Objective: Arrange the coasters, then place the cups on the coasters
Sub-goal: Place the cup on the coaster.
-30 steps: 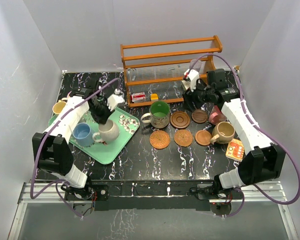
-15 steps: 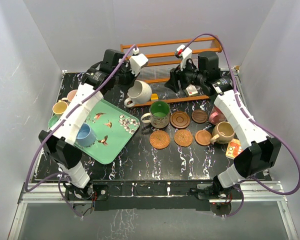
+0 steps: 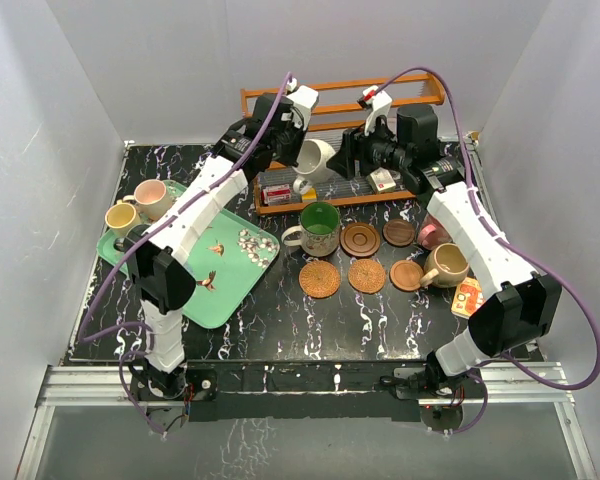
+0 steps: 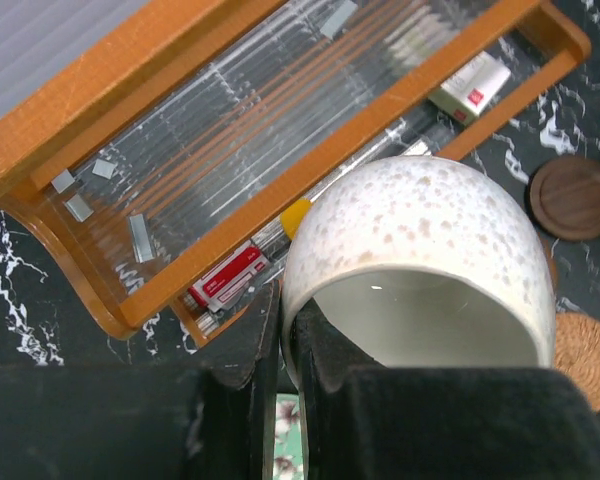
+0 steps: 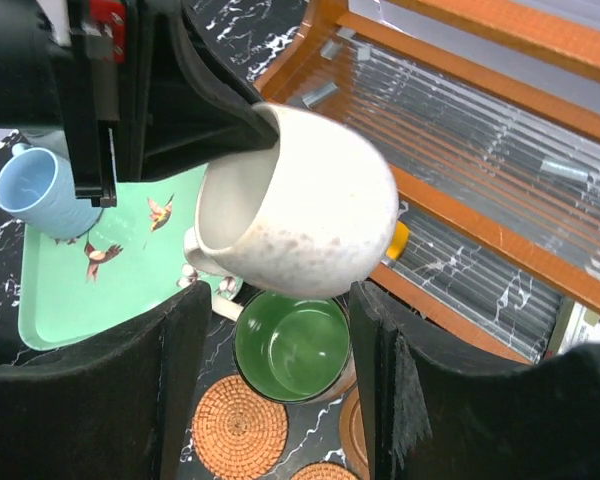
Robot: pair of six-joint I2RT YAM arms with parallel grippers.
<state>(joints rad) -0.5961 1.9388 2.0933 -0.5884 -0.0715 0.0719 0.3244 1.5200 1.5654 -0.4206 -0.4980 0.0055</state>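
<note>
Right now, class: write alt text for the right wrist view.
The left gripper holds a cream mug by its rim, in the air just ahead of the open right gripper. Below are a green mug and woven coasters.

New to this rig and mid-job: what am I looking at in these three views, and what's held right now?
Two robot arms are bolted at the table's near edge. The wide picture looks down from above and behind them; the other two come from a camera on each wrist. The left gripper is shut on the rim of a cream mug, lifted before the wooden rack. The right gripper is open, facing that mug. On the table: a green mug, five coasters, a tan mug, and a green tray with a pink mug and a yellow mug.
</note>
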